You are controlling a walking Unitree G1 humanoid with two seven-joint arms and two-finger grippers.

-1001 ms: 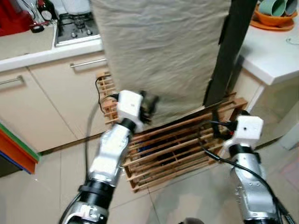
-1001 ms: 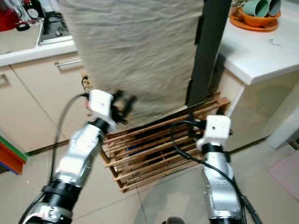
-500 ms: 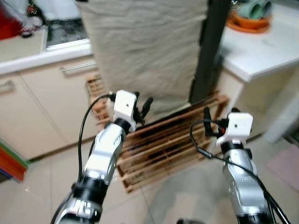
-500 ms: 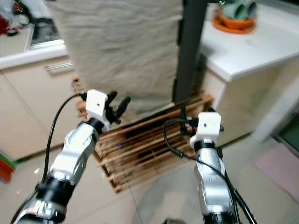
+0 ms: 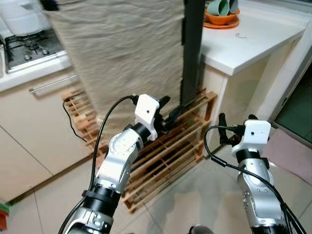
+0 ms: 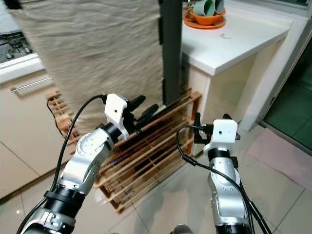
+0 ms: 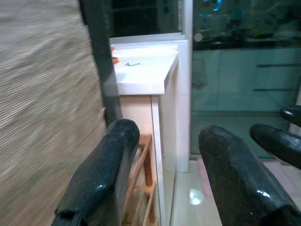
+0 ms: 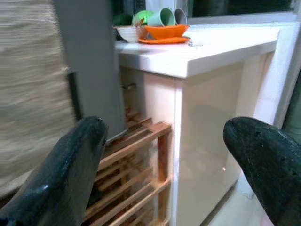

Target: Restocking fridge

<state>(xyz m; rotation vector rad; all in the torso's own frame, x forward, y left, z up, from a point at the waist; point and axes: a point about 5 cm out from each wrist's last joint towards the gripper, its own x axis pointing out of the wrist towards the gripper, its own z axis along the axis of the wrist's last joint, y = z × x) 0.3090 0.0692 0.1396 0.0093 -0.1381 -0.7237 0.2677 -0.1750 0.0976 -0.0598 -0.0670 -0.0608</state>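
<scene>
Two grippers raised before a wooden rack.
Left gripper (image 5: 168, 111) and right gripper (image 5: 235, 127) both have their fingers spread, grasping nothing, in front of the slatted rack (image 5: 170, 146) under a cloth-draped unit (image 5: 122, 53). On the white counter (image 5: 248, 39), an orange bowl (image 5: 222, 18) holds green cups (image 5: 220, 6).

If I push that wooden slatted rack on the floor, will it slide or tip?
The wooden rack probably scrapes rather than tips: it sits low and wide on tile. Its thin open slats suggest it's light. The beige cloth hanging over it might drag.
</scene>
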